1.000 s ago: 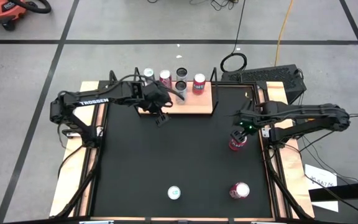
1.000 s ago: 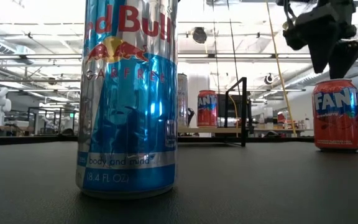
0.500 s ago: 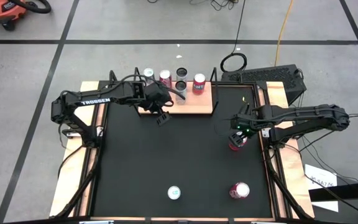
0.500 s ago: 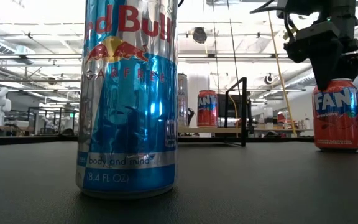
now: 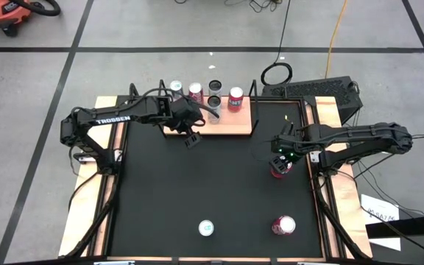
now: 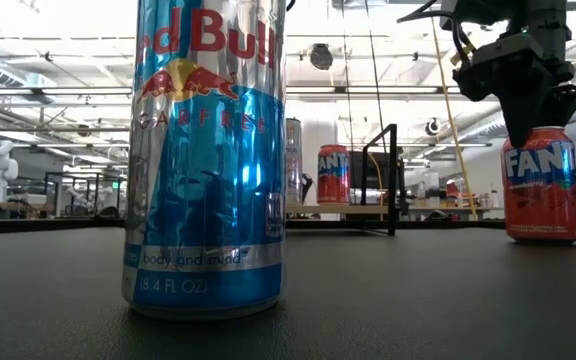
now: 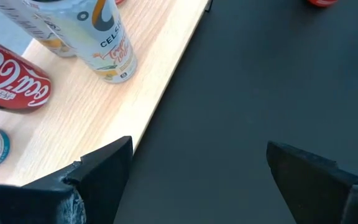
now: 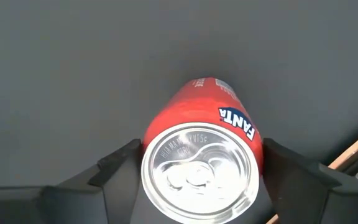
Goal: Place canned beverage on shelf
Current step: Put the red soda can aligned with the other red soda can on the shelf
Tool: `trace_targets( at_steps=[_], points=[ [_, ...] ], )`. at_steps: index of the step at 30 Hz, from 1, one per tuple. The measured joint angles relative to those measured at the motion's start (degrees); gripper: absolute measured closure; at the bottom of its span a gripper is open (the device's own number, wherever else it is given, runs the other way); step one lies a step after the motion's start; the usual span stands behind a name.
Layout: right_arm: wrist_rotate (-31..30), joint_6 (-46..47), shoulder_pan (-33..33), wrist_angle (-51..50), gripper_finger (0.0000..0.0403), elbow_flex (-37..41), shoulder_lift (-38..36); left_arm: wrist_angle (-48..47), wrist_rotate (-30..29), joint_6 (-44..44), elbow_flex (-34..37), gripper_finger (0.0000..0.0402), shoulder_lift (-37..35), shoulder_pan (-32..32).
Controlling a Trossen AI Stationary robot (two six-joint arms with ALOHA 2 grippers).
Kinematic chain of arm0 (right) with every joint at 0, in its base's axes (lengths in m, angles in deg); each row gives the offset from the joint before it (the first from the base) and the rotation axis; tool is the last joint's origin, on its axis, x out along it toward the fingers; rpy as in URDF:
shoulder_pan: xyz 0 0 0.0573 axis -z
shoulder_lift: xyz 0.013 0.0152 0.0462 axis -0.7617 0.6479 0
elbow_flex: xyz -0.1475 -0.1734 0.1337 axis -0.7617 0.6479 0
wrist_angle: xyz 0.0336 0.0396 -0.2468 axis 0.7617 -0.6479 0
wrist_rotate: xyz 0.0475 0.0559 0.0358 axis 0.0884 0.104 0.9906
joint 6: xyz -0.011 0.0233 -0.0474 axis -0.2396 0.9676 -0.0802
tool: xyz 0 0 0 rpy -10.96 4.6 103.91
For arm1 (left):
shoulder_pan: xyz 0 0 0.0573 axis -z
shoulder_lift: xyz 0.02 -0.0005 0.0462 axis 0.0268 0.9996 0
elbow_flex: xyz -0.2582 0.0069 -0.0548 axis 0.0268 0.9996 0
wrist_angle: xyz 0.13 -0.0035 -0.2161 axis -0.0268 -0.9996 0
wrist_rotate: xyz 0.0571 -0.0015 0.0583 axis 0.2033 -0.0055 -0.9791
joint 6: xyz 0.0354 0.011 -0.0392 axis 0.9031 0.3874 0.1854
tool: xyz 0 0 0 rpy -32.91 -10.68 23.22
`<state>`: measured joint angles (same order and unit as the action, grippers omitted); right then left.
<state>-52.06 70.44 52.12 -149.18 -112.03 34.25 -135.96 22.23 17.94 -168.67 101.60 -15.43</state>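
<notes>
A red Fanta can (image 5: pixel 280 169) stands upright on the black table near its right edge; it also shows in the low view (image 6: pixel 543 185) and the right wrist view (image 8: pixel 199 163). My right gripper (image 5: pixel 280 157) is open just above it, pointing down. Its fingers (image 8: pixel 120 167) stand on either side of the can's top rim, close to it. The light-wood shelf (image 5: pixel 230 121) lies at the table's far edge and carries several cans (image 5: pixel 214 101). My left gripper (image 5: pixel 191 138) is open and empty over the shelf's near left edge (image 7: pixel 135 93).
A blue Red Bull can (image 5: pixel 207 228) and another red can (image 5: pixel 284 224) stand near the table's near edge. The Red Bull can fills the left of the low view (image 6: pixel 208 160). Black wire brackets (image 5: pixel 255 110) rise at the shelf's ends. The table's middle is bare.
My right gripper has come down over the red Fanta can and shifted slightly toward the table's left, so its fingers now stand beside the can's top. The can has stayed where it was.
</notes>
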Motion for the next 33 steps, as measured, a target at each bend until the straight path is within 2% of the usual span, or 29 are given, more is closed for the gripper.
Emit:
trace_targets(
  at_steps=[5, 10, 14, 21, 27, 33],
  points=[
    [-0.1, 0.1, 0.0, 0.1, 0.013, -0.4, 0.1, 0.0, -0.6, 0.0, 0.0, 0.0036, 0.0, 0.0],
    [-2.2, -1.4, 0.3, 3.1, 0.0133, -4.8, 0.9, 0.0, -2.9, 0.6, 0.0, 0.0036, 0.0, 0.0],
    [-3.9, -4.9, 1.9, 5.0, 0.0133, -11.3, 3.4, 0.6, -3.0, 2.9, -0.4, 0.0036, -0.1, 0.0],
    [-3.7, -14.6, 4.0, 2.2, 0.0133, -25.8, 14.1, 5.5, -2.9, 3.8, -0.4, 0.0036, -0.4, 0.0],
    [-3.4, -21.3, 3.9, 1.7, 0.0133, -37.6, 21.2, 12.4, 2.1, 5.5, -0.5, 0.0036, -0.5, 0.2],
    [-3.7, -27.1, 7.2, 1.6, 0.0133, -45.8, 24.0, 16.0, 3.4, 8.8, -0.5, 0.0036, -0.5, 0.9]
  ],
)
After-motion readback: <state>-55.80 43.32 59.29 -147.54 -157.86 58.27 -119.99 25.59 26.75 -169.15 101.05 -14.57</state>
